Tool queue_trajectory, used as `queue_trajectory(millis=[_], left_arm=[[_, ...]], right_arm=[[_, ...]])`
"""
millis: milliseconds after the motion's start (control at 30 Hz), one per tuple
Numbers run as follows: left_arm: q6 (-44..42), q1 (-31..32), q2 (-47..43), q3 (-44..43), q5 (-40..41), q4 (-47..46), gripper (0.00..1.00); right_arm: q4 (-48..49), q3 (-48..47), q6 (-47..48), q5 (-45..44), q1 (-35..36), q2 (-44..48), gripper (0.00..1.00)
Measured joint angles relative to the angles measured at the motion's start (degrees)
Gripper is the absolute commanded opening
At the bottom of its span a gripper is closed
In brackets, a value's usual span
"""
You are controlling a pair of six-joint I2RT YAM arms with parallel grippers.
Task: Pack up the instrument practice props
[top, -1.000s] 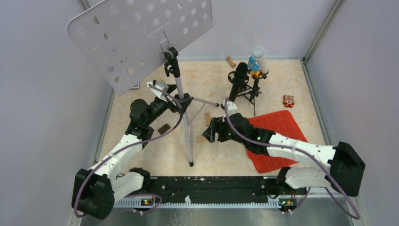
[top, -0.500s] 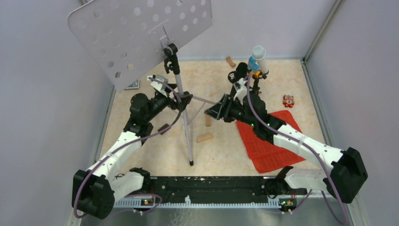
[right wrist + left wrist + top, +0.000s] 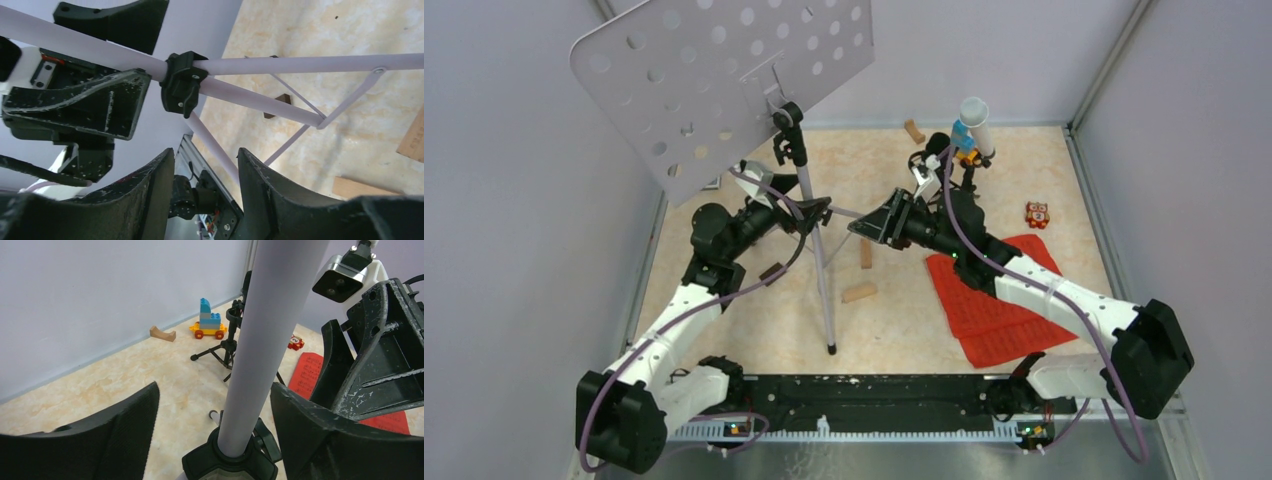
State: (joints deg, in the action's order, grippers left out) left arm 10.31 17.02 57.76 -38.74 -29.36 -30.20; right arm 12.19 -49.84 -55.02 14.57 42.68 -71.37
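While the left fingers (image 3: 125, 435) are standing apart around the silver tripod pole (image 3: 270, 340), the right fingers (image 3: 280, 200) are standing apart, still short of the tripod.

The music-stand plate (image 3: 724, 85) is pale grey, dotted with rows of round holes, and stands on a silver tripod (image 3: 817, 255); the sheet-music pages (image 3: 984, 325) are red with faint darker lines. The tabletop (image 3: 894, 330) is beige with a marbled pattern, and the wooden blocks (image 3: 859, 292) are tan. The toy car (image 3: 208, 322) is blue over an orange-yellow base with red wheels, the tube (image 3: 977, 125) is white, and the small tripod (image 3: 223, 347) is black.
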Motion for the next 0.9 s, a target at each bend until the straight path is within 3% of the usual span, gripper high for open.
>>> queue_trajectory(millis=[267,600,900], left_arm=[[-0.2,0.0,1.5,0.4,0.0,-4.0,0.64],[-1.9,0.2,2.5,-0.2,-4.2,-5.3,0.01],[-2.8,-0.1,2.5,-0.2,-6.0,-5.1,0.0]], right_arm=[[7.2,0.0,-4.2,0.8,0.0,-1.8,0.42],[11.4,-2.1,-7.7,3.8,0.0,-10.3,0.4],[17.0,-3.1,-9.6,5.8,0.0,-12.6,0.39]])
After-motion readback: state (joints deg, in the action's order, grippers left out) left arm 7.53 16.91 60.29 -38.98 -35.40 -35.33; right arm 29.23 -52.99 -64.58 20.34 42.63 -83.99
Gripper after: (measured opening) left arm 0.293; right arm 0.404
